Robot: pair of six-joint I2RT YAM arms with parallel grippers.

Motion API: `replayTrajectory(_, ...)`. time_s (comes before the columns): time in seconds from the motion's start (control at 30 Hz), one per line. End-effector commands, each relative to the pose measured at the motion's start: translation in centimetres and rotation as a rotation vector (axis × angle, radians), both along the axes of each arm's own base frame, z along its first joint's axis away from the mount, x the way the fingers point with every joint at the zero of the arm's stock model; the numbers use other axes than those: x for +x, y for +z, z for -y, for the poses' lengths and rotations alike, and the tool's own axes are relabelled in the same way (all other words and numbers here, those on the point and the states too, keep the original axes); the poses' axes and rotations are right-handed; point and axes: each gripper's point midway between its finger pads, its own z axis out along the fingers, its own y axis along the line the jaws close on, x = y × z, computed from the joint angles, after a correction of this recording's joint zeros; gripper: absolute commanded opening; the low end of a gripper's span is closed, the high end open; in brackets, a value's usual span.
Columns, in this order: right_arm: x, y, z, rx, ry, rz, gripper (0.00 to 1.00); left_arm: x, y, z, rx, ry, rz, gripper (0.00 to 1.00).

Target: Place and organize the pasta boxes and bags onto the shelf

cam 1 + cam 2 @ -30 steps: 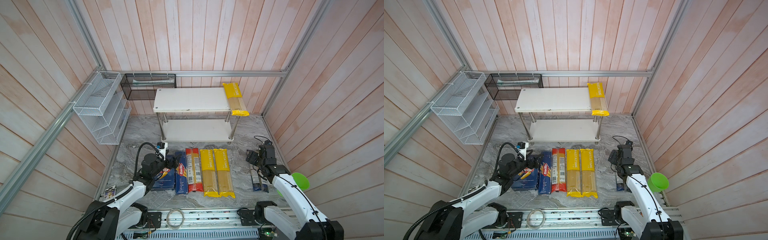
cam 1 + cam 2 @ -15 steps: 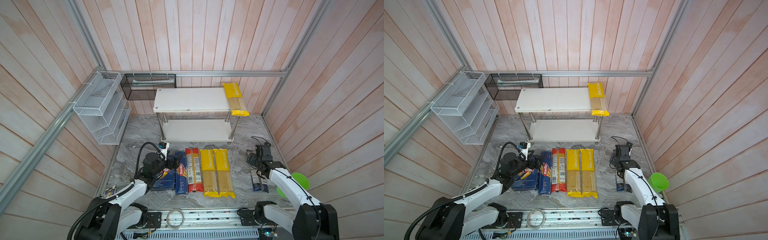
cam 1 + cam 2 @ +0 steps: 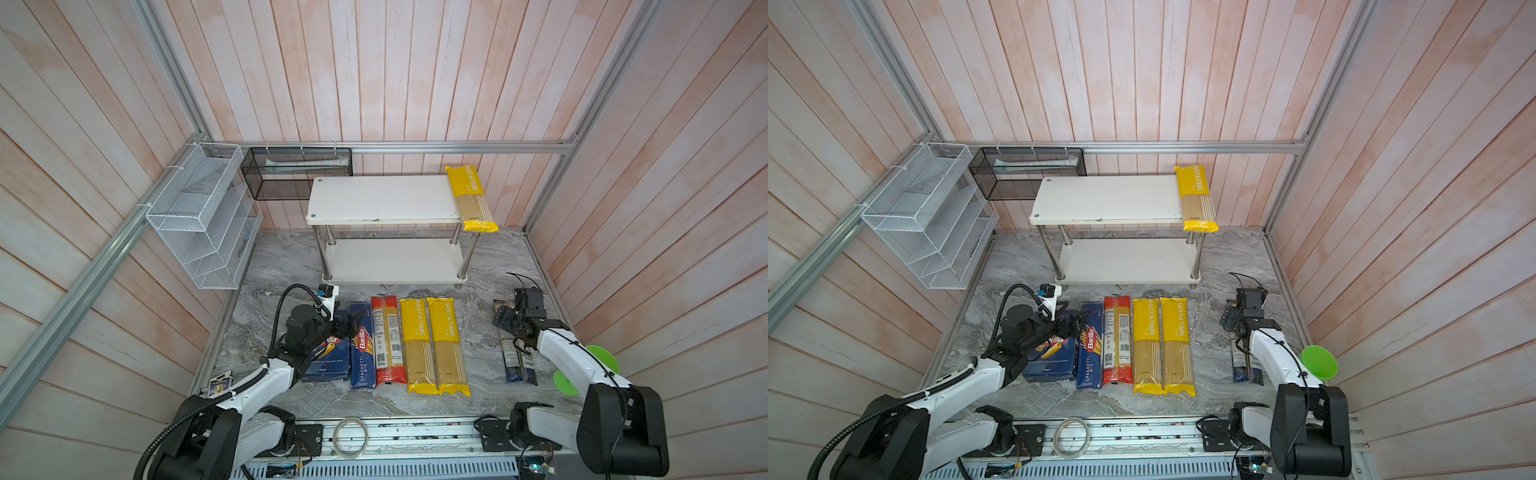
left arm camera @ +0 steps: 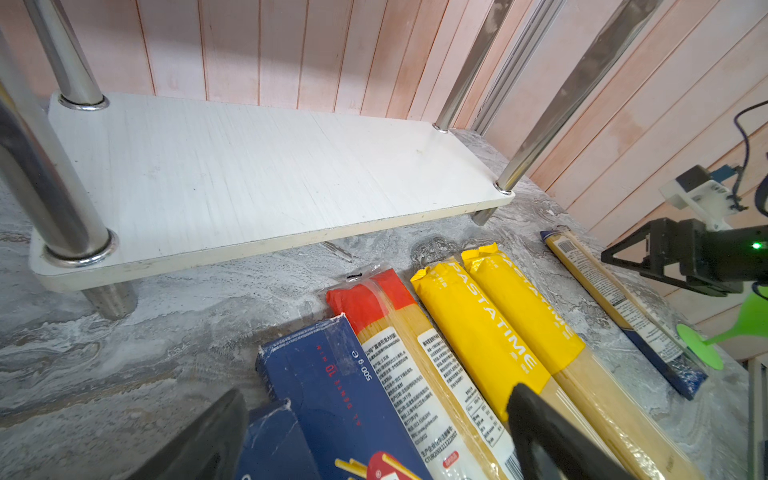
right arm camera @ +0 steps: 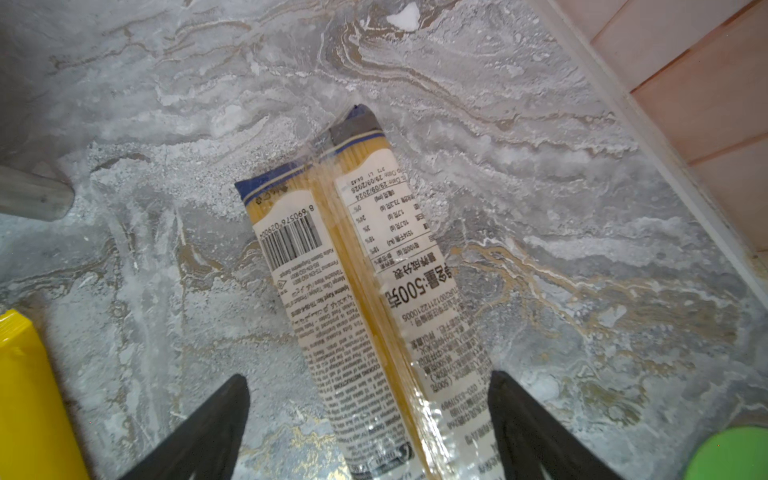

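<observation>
Pickup: our right jaws stand wide over the blue bag (image 5: 365, 291) by the table's right edge; next we should lower and close. Left jaws wide too.

- Shelf (image 4: 249, 174): you see matt white boards with a faint grain. Its legs (image 4: 54, 208) are mirror-bright chrome tube.
- Tabletop (image 5: 540, 208): grey, marbled, stone-look. It reads to you as a dull sheen.
- Dark blue and clear bag (image 5: 365, 291): glossy, crinkled clear film. Note the white printed label panels.
- Yellow bags (image 4: 478, 328): smooth, glossy plastic film.
- Spaghetti carton (image 4: 328, 386): cardboard with a satin sheen, scuffed at the end edge.
- Walls (image 3: 374, 83): you read matt, whitewashed wooden planks.
- Wire-mesh organiser (image 3: 195, 216): white-coated metal mesh.
</observation>
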Motion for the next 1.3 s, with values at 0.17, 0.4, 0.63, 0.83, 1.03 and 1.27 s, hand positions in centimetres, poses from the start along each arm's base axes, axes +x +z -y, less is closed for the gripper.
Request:
replayTrajectory(0.17, 1.3, -1.1, 0.0, 0.066, 0.005, 0.009, 0.90, 0.3, 1.4, 0.3, 0.001, -0.011, 0.037, 1.00)
replayTrajectory(0.4, 1.3, -2.1, -0.7, 0.098, 0.048, -0.031, 0.90, 0.2, 1.3, 0.3, 0.000, -0.010, 0.036, 1.00)
replayTrajectory(0.63, 1.0, -2.7, -2.0, 0.170, 0.080, -0.034, 0.90, 0.3, 1.3, 0.1, 0.003, 0.004, 0.034, 1.00)
replayTrajectory(0.83, 0.8, -2.7, -3.9, 0.278, 0.119, -0.018, 0.90, 0.3, 1.4, 0.1, 0.002, 0.007, 0.039, 0.99)
replayTrajectory(1.03, -0.7, -0.9, -5.7, 0.321, 0.146, 0.008, 0.90, 0.3, 1.6, -0.6, 0.005, 0.043, 0.061, 1.00)
replayTrajectory(1.27, -1.2, 2.3, -3.6, 0.205, 0.081, 0.095, 0.90, 0.2, 1.8, -0.7, -0.008, 0.049, 0.065, 1.00)
